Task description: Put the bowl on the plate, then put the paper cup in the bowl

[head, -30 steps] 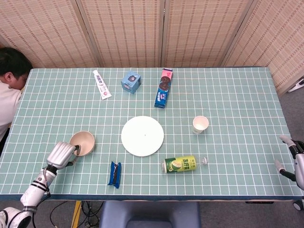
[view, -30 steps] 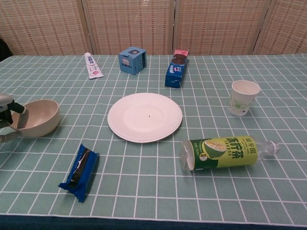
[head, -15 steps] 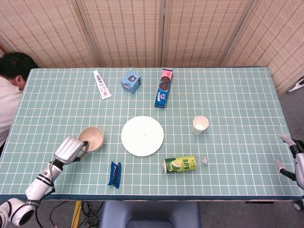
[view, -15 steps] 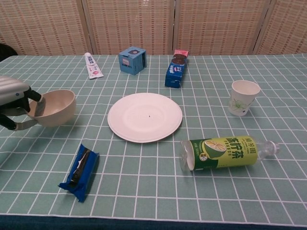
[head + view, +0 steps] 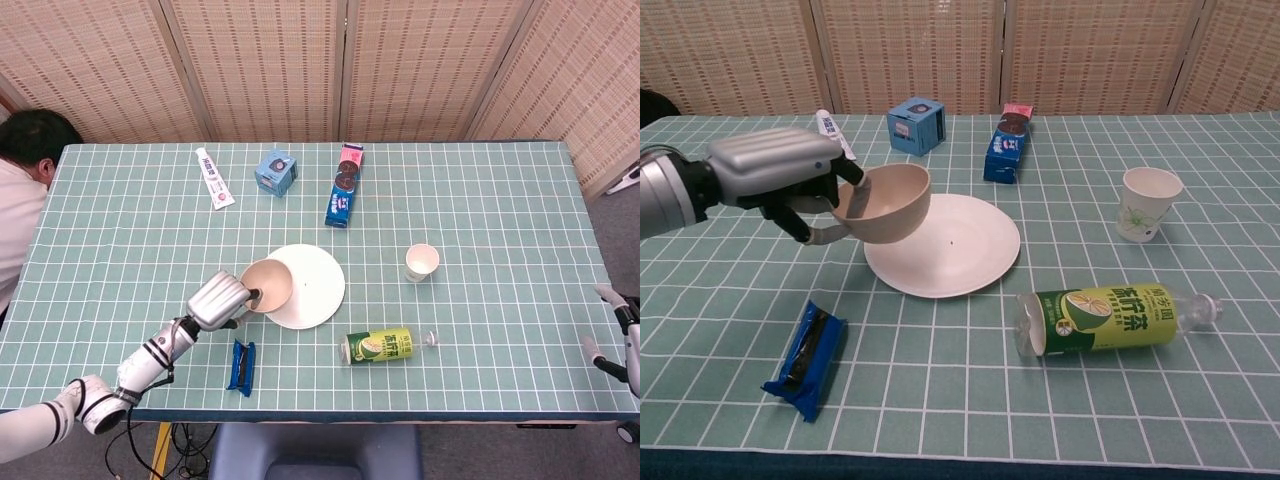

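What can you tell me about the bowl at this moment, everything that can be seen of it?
The bowl is a plain beige, matte, round bowl, empty inside. The left hand holds it by its left rim, fingers hooked inside, lifted off the table and tilted slightly. It hangs over the left edge of the white plate, not yet set down; in the head view it overlaps the plate's left rim. Only the hand appears to touch it.
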Motion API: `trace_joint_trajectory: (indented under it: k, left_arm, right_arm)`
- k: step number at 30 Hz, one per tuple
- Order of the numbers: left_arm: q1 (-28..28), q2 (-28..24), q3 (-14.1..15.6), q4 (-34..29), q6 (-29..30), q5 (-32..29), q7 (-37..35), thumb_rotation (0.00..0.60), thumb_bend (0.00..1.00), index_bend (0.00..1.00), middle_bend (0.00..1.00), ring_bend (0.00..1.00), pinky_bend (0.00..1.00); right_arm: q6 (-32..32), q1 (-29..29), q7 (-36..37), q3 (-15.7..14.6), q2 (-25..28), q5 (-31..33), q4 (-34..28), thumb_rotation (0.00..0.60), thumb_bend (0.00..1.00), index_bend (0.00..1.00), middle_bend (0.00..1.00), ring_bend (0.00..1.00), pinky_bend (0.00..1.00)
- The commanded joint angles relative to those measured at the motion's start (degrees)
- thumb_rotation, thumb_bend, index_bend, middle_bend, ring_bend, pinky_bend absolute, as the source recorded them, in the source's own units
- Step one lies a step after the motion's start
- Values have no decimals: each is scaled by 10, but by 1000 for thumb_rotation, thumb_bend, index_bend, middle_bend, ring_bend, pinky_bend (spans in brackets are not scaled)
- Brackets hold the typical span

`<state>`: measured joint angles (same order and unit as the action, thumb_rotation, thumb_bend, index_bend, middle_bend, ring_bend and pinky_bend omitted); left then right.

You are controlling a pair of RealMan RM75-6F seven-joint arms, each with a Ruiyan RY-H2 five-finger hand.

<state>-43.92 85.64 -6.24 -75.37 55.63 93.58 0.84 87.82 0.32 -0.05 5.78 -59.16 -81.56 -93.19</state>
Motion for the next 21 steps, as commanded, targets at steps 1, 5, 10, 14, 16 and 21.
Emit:
trace_joint_trajectory:
  k: [1, 5, 10, 14, 16, 21]
  left_arm:
    - [-26, 32, -12, 21, -20, -7, -3, 600, 434, 609, 976, 940, 998]
    - [-51, 61, -21, 50, -41, -20, -6, 600, 434, 611, 976, 940, 998]
    - [-77, 91, -26, 82, -63, -35, 16, 600, 434, 610, 976, 939, 998]
    - [-92, 108, -31, 104, -78, -51, 28, 600, 434, 610, 975, 937, 998]
    - [-99, 114, -32, 113, -84, -58, 37, 600, 434, 609, 974, 935, 998]
    - [-110, 126, -32, 129, -95, -73, 68, 600, 434, 604, 969, 929, 998]
  right_arm:
    - [2, -1, 1, 0, 1, 1, 0, 600, 257, 194, 286, 232, 303]
    - [3, -3, 2, -1, 2, 1, 0, 600, 258, 194, 286, 232, 303]
    - [4, -6, 6, 0, 3, 4, 2, 600, 258, 194, 286, 232, 303]
    - [5, -9, 10, -1, 2, 6, 6, 600, 258, 194, 286, 232, 303]
    - [6, -11, 13, 0, 1, 9, 9, 600, 258, 194, 286, 232, 303]
    - [4, -12, 20, 0, 1, 12, 14, 600, 258, 194, 286, 232, 303]
